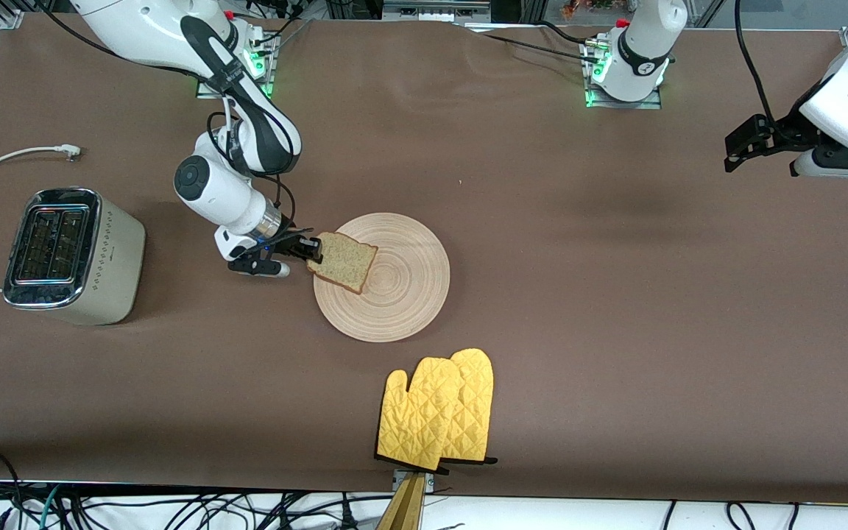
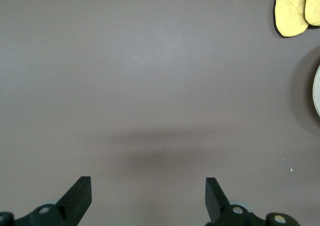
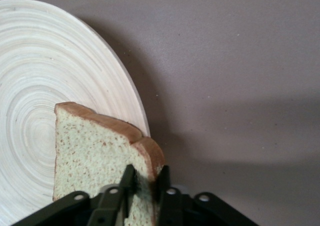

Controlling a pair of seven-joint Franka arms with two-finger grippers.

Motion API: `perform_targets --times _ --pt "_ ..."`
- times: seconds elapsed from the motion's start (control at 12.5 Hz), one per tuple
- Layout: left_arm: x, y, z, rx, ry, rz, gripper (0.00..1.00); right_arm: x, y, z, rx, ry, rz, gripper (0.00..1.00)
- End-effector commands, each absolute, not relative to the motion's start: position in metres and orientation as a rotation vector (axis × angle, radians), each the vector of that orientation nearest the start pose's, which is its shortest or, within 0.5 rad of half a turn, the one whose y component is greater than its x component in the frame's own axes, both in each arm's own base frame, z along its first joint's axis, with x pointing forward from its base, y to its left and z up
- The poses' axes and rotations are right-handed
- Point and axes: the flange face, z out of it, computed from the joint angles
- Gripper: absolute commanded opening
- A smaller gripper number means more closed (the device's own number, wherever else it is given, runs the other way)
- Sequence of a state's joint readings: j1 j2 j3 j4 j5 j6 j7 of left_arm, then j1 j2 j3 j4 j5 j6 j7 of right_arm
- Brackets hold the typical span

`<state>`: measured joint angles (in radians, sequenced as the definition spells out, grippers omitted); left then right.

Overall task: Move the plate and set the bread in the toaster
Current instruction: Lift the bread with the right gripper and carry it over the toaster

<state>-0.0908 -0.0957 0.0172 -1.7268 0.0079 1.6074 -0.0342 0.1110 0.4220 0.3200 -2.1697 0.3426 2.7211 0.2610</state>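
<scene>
Fingers [image 3: 129, 183] of our right gripper [image 1: 312, 248] are pinching 1 edge of the squarish slice of light brown speckled bread [image 1: 343, 261], which is over the round pale wooden plate [image 1: 394, 294] at its rim toward the boxy cream-white toaster [image 1: 74, 255]. We are seeing 2 yellow quilted oven mitts [image 1: 439, 412] lying nearer the front camera. Our left gripper [image 2: 148, 198] is waiting with fingers spread over bare brown table [image 1: 615, 294].

A wide table covered in matte brown cloth [image 1: 542, 221] filled the view, with tangled black cables [image 1: 174, 511] along its near edge.
</scene>
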Motion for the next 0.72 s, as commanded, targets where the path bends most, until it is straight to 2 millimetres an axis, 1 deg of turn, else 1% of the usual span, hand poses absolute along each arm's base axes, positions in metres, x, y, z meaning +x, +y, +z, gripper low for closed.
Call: perform_targets --times 0.0,0.16,0.24,0.32,0.4,0.48,0.56,0.64 --pt "0.528 -0.035 0.614 -3.112 0.035 0.035 1.0 0.525 0.234 0.238 -2.81 0.186 0.014 0.0" --pt "0.528 -0.035 0.622 -3.134 0.029 0.014 1.0 0.528 0.237 0.271 -2.809 0.156 0.006 0.0" --pt "0.53 -0.036 0.621 -3.168 0.021 0.015 1.0 0.531 0.238 0.29 -2.807 0.143 0.018 0.0" --pt "0.536 -0.036 0.623 -3.175 0.019 0.005 1.0 0.537 0.238 0.311 -2.803 0.133 0.032 0.0" --pt "0.549 -0.038 0.629 -3.173 0.019 -0.014 1.0 0.546 0.233 0.334 -2.801 0.13 0.048 0.0" --pt "0.556 -0.039 0.63 -3.172 0.023 0.01 1.0 0.557 0.224 0.358 -2.81 0.121 0.069 0.0" --pt "0.557 -0.039 0.632 -3.17 0.024 0.029 1.0 0.567 0.212 0.379 -2.829 0.109 0.093 0.0" --pt "0.556 -0.039 0.631 -3.17 0.024 0.034 1.0 0.578 0.195 0.4 -2.888 0.073 0.092 0.0"
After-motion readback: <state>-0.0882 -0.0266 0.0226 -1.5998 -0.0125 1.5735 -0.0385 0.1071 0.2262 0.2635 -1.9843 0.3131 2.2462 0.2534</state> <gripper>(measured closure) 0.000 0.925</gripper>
